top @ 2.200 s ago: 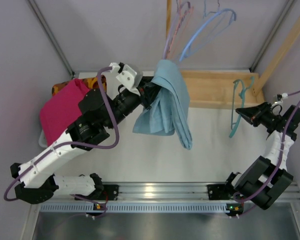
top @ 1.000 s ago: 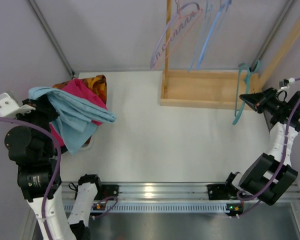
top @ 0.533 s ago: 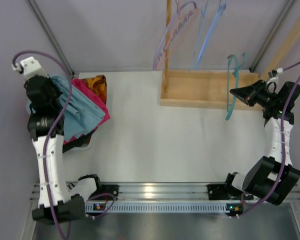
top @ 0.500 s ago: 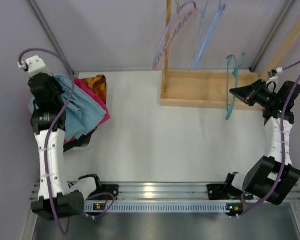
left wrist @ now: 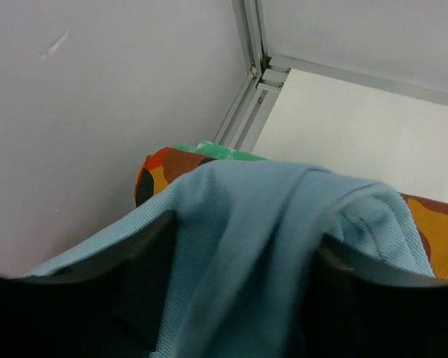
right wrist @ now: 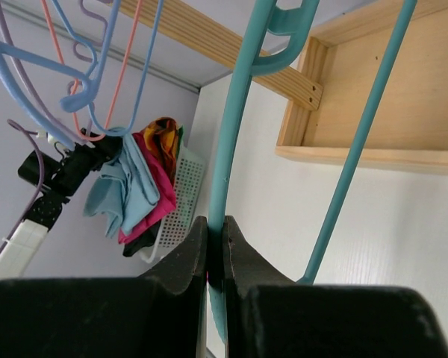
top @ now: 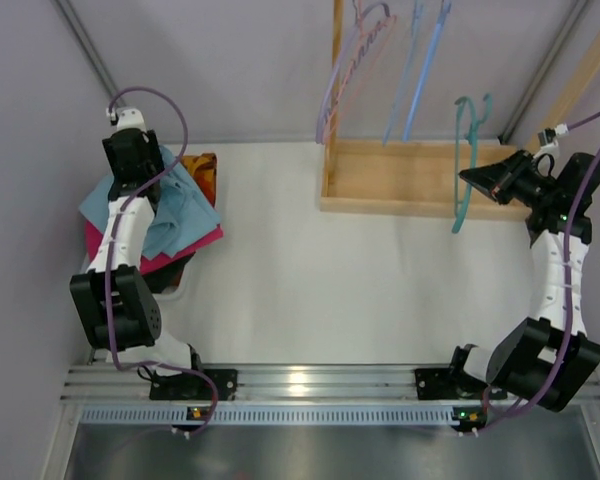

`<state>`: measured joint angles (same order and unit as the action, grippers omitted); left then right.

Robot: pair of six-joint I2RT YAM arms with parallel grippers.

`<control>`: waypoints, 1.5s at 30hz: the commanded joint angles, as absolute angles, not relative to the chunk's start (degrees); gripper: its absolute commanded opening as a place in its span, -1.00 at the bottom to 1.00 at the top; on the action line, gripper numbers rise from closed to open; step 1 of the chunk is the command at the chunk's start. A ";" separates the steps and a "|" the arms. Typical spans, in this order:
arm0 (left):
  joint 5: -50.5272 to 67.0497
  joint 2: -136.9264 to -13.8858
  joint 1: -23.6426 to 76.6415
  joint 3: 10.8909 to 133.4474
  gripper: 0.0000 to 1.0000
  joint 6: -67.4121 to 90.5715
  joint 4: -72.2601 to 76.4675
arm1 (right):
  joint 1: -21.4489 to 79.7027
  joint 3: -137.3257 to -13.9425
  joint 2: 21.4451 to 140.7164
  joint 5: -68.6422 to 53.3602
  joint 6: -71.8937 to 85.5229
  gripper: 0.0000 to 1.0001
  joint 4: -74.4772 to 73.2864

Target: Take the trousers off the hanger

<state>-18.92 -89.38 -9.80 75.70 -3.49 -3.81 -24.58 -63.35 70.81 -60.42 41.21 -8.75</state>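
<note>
The light blue trousers lie bunched on top of the cloth pile at the far left, off the hanger. My left gripper stands over them, open. In the left wrist view its dark fingers are spread wide, with the trousers draped loosely between and over them. The teal hanger hangs bare at the right, in front of the wooden frame. My right gripper is shut on one of its bars; the right wrist view shows the right gripper pinching the hanger.
A magenta cloth and an orange patterned cloth lie under the trousers in a white perforated basket. A wooden tray frame stands at the back. A lilac-pink hanger and light blue hangers hang above it.
My left arm carried the trousers left onto the basket pile, then its jaws opened and released them. My right arm kept hold of the hanger, shifting it slightly.
</note>
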 commanded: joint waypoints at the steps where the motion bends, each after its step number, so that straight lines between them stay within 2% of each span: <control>1: -18.28 -87.89 -9.32 78.83 0.42 -5.44 0.89 | -23.73 -67.24 67.50 -60.82 38.67 -1.00 -8.96; 4: -19.07 -87.01 -8.44 81.90 0.96 -8.34 -4.72 | -23.64 -67.50 66.71 -61.08 38.50 -1.00 -8.97; 8: -19.60 -85.52 -8.09 89.97 0.96 -9.32 -12.47 | -23.47 -67.50 65.83 -61.43 37.97 -1.00 -9.40; 12: -12.43 -83.59 -8.09 97.02 0.96 -6.42 -18.97 | -23.29 -67.94 64.25 -61.96 36.83 -1.00 -10.28; 15: -12.82 -82.97 -4.94 100.63 0.97 -8.33 -22.32 | -23.20 -69.51 63.20 -62.14 36.39 -1.00 -11.16; 19: -16.08 -81.13 9.97 98.62 0.97 -13.71 -22.41 | -23.03 -72.24 62.05 -61.18 37.70 -1.00 -11.34; 22: -13.37 -80.25 18.68 95.72 0.97 -13.01 -22.41 | -22.77 -74.18 62.49 -59.77 41.30 -1.00 -8.11; 25: -9.33 -80.33 22.31 93.26 0.97 -8.10 -22.41 | -21.63 -76.63 64.33 -57.84 45.69 -1.00 -4.93; 31: -2.73 -79.10 24.87 88.69 0.96 -3.96 -22.41 | -18.20 -88.22 73.02 -52.05 47.73 -1.00 -4.74; 45: -4.57 -76.46 25.75 83.24 0.97 -1.93 -22.50 | -16.52 -119.32 97.81 -43.25 50.54 -1.00 -13.26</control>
